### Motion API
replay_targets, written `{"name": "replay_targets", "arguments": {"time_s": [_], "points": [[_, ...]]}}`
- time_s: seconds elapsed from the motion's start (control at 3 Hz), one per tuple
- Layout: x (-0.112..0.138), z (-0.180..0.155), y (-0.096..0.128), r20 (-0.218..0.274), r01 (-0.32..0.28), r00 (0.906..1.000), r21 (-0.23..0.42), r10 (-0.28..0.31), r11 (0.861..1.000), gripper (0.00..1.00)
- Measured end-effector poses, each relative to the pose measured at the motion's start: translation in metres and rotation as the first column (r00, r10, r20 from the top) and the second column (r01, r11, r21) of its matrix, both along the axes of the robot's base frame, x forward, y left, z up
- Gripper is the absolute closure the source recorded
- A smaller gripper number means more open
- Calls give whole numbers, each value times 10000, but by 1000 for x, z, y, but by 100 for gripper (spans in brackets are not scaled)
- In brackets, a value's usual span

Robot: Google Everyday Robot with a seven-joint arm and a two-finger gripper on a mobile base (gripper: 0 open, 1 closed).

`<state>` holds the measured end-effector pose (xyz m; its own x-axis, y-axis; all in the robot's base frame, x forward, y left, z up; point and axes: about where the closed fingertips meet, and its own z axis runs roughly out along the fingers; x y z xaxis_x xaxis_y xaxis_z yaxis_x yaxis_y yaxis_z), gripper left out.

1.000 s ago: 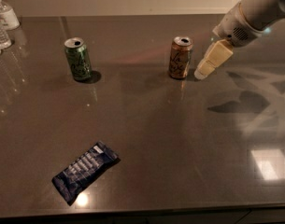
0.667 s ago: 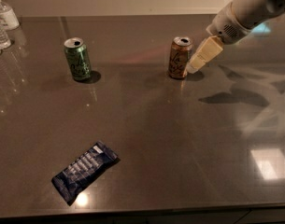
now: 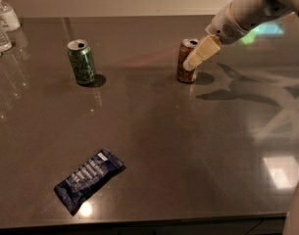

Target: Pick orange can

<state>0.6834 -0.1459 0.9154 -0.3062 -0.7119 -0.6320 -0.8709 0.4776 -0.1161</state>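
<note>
Orange can (image 3: 183, 70) upright at about 1 o'clock on the bench (image 3: 154, 131), position unchanged over the last second.

End effector (image 3: 196, 58) has slid in from the can's 3 o'clock side. It stood just clear of the can a second ago; its cream tip now overlaps the can's upper right flank.

Cannot tell how far open it is, or whether it has hold of anything. No lift evident.

Judgement: approach finished, grasp about to begin.

Green can (image 3: 82, 62) at 10 o'clock and blue wrapper (image 3: 89, 179) at 7 o'clock, both well apart and undisturbed.
</note>
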Motion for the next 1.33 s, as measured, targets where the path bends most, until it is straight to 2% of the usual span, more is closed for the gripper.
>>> {"name": "replay_targets", "arguments": {"time_s": [0.33, 0.67, 1.33], "points": [[6, -3, 11, 12, -119, 9999, 237, 119, 9996, 0], [9, -7, 13, -31, -178, 9998, 223, 179, 9996, 16], [7, -1, 12, 60, -386, 9992, 316, 384, 9988, 62]]}}
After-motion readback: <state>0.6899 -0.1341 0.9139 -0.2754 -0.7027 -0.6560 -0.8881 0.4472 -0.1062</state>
